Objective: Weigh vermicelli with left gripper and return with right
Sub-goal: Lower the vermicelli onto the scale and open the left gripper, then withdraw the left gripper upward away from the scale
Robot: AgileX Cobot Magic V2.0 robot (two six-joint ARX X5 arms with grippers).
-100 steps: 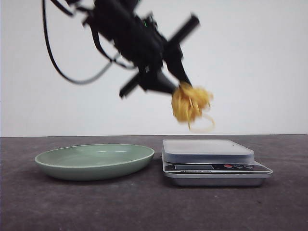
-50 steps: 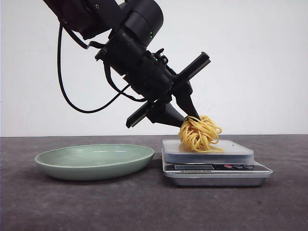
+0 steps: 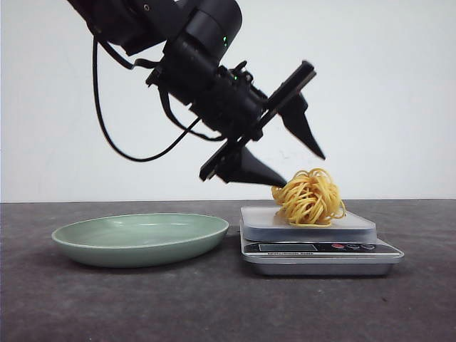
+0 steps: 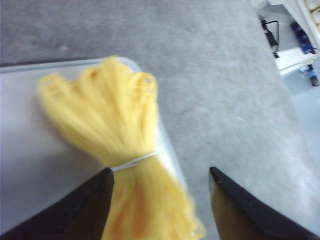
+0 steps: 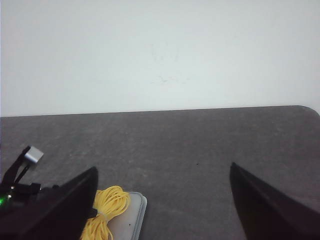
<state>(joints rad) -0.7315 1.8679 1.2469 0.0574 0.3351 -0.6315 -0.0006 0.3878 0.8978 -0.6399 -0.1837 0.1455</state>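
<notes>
The vermicelli (image 3: 309, 197), a yellow ball of looped strands, rests on the platform of the silver kitchen scale (image 3: 356, 218). My left gripper (image 3: 305, 171) hovers just above and left of it, open, with one fingertip beside the ball and the other raised above it. In the left wrist view the vermicelli (image 4: 115, 130) is blurred and lies on the scale (image 4: 30, 165), partly between the spread fingers of the left gripper (image 4: 160, 172). My right gripper (image 5: 163, 167) is open and holds nothing. Its wrist view shows the vermicelli (image 5: 107, 205) on the scale (image 5: 134, 215) from farther off.
A pale green plate (image 3: 78, 246) sits on the dark table to the left of the scale. The scale's display and buttons (image 3: 353, 246) face the front. A white wall stands behind the table. The left arm (image 5: 20, 195) shows in the right wrist view.
My left gripper brought the vermicelli down from the air onto the scale, then opened and let it go. The ball now sits free, slightly further right.
</notes>
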